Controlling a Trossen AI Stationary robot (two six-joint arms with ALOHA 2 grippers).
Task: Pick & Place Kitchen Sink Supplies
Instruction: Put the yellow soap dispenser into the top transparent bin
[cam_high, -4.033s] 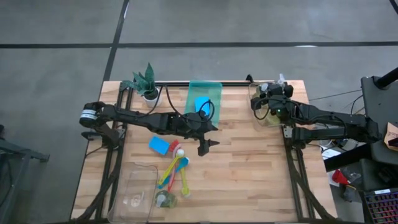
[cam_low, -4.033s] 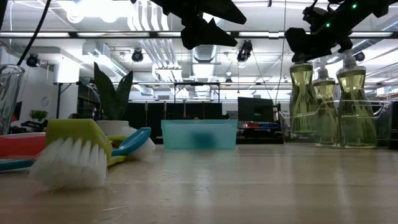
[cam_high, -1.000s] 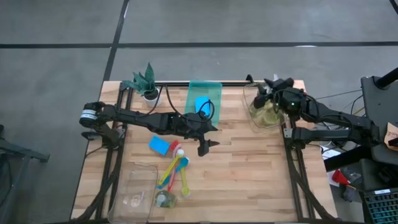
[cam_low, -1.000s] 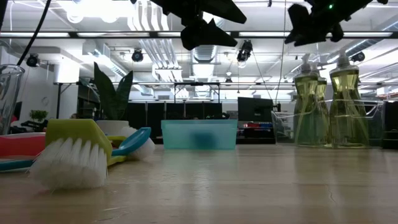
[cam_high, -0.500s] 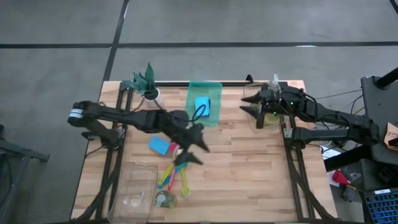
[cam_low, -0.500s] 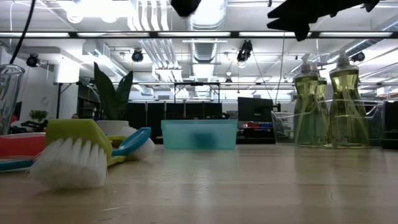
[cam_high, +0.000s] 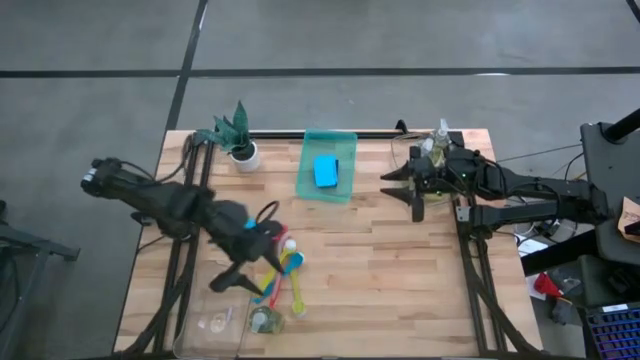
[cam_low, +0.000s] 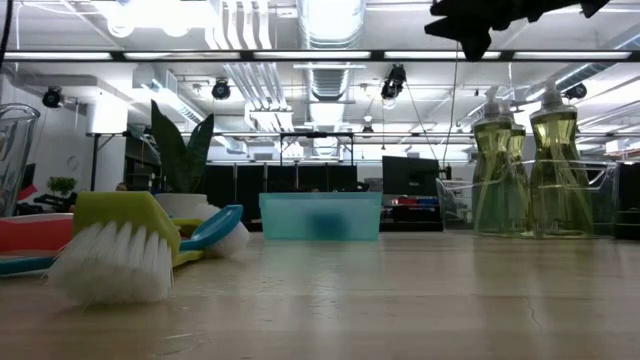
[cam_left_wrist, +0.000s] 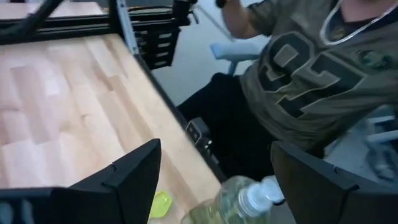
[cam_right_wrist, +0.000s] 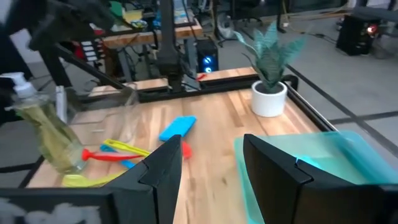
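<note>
Translucent green plastic tray at table's far middle: one small blue rectangular sponge inside. Clear plastic bin far right: clear bottles of yellowish soap standing upright. Clear tray near left: contents unclear. Loose soap bottle and coloured brushes beside it. Left gripper wide open above brushes, empty. Right gripper parted, empty, just beside bin.
</note>
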